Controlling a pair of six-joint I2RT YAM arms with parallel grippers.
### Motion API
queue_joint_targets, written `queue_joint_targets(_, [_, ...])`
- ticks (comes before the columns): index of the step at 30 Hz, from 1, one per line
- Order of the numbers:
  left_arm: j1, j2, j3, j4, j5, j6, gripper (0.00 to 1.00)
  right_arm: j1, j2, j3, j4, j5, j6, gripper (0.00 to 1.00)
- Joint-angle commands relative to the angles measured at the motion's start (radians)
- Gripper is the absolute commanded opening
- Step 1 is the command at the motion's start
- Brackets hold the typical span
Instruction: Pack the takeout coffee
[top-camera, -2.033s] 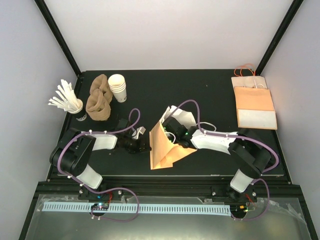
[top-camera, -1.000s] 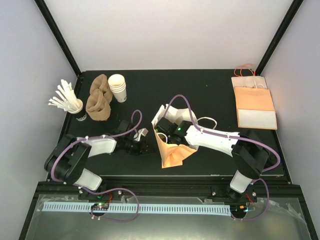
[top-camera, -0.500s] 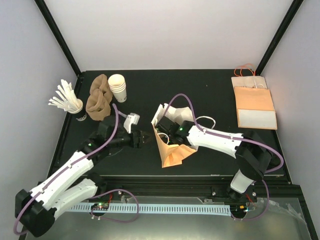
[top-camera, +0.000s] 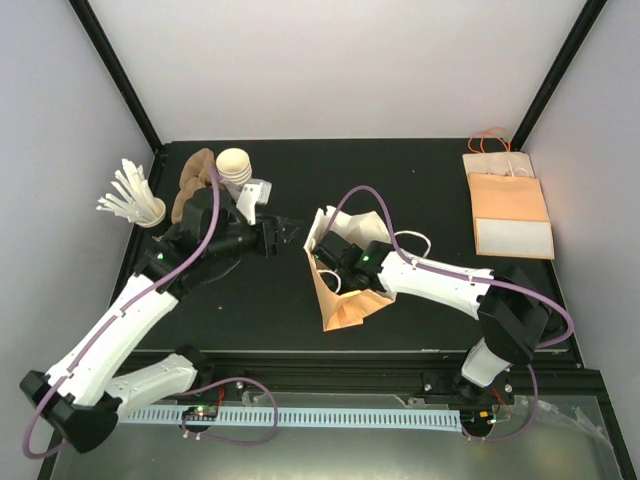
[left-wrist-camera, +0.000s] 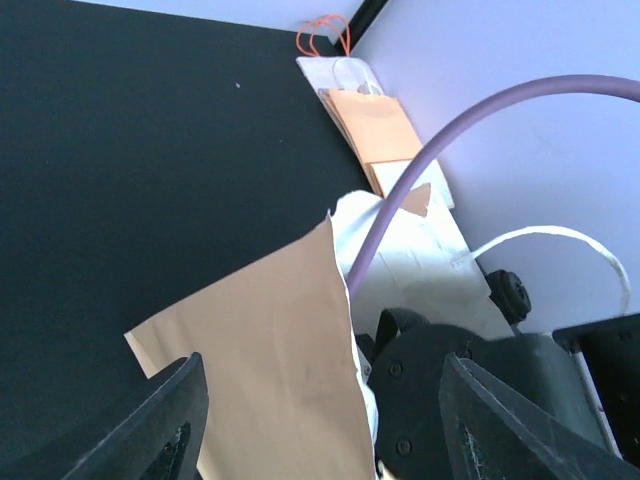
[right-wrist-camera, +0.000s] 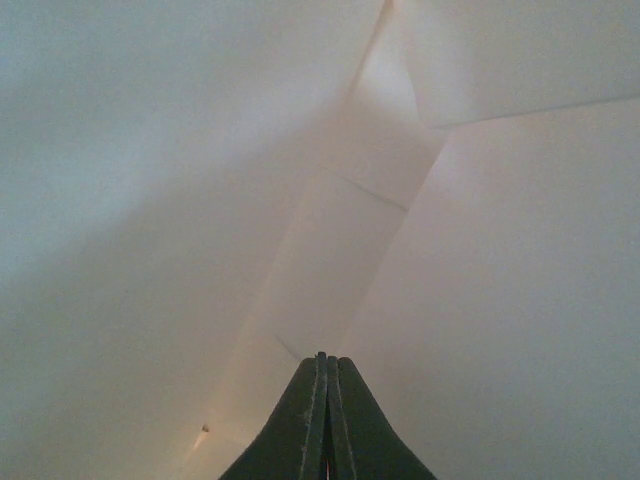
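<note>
I have two arms out, both at the one open bag (top-camera: 345, 305) mid-table. My left gripper (top-camera: 287, 233) hangs just left of its mouth, fingers spread, nothing between them. My right gripper (right-wrist-camera: 322, 358) is inside the bag, fingers pressed together on nothing. I cannot find the coffee in any view. At far left are one cup stack (top-camera: 236, 163), one bunch of stirrers (top-camera: 128, 195) and at least one drink carrier. At far right lies one pile of flat bags (top-camera: 510, 205), too overlapped to count.

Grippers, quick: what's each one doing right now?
Left gripper: open, holding nothing.
Right gripper: shut, tucked inside the brown paper bag, nothing visibly pinched.
</note>
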Motion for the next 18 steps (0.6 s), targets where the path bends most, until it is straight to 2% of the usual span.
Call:
queue_joint_targets(1, [-0.004, 0.1, 0.142, -0.153, -0.015, 0.086, 0.65, 0.006, -0.013, 0.006, 0.016, 0.018, -0.021, 0.02])
queue_joint_targets(7, [-0.049, 0.223, 0.298, -0.27, -0.065, 0.154, 0.6, 0.009, 0.002, 0.014, 0.016, 0.018, -0.019, 0.02])
queue_joint_targets(11, [-0.104, 0.318, 0.411, -0.386, -0.171, 0.196, 0.6, 0.013, 0.012, 0.019, 0.012, 0.023, -0.015, 0.02])
queue_joint_targets(18, [-0.153, 0.473, 0.54, -0.52, -0.235, 0.233, 0.57, 0.018, 0.023, 0.031, 0.007, 0.026, -0.017, 0.02])
